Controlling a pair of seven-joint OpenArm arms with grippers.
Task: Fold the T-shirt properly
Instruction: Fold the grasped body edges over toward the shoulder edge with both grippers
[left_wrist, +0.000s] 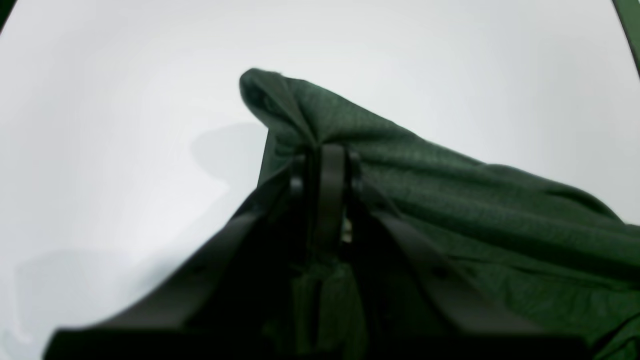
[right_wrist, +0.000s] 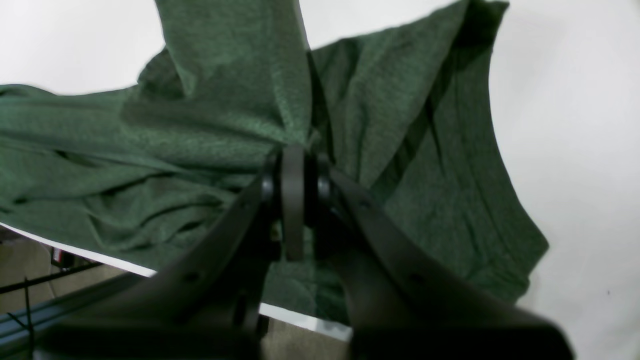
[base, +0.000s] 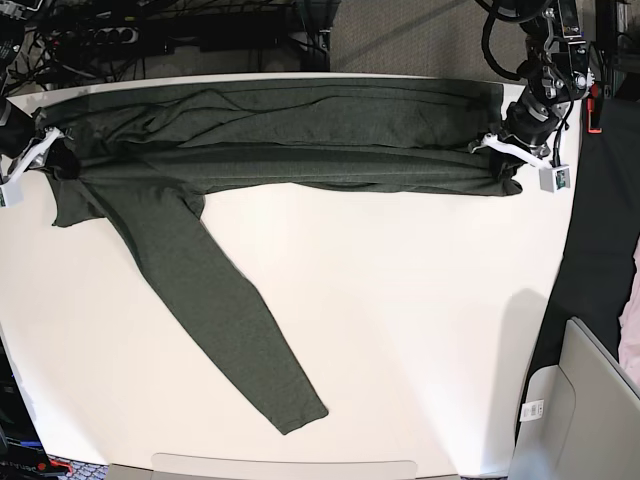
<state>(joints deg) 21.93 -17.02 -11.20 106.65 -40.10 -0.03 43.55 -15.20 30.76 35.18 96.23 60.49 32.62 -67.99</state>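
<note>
Both the left gripper (left_wrist: 327, 150) and the right gripper (right_wrist: 295, 150) are clamped tight on opposite ends of the T-shirt (base: 290, 140), its fabric bunched between their jaws.

A white worktop (base: 400, 330) fills the base view; a power strip (base: 108, 35) and dark cables (base: 250, 25) lie on the floor beyond its far edge; a grey bin (base: 585, 410) stands near right.
</note>
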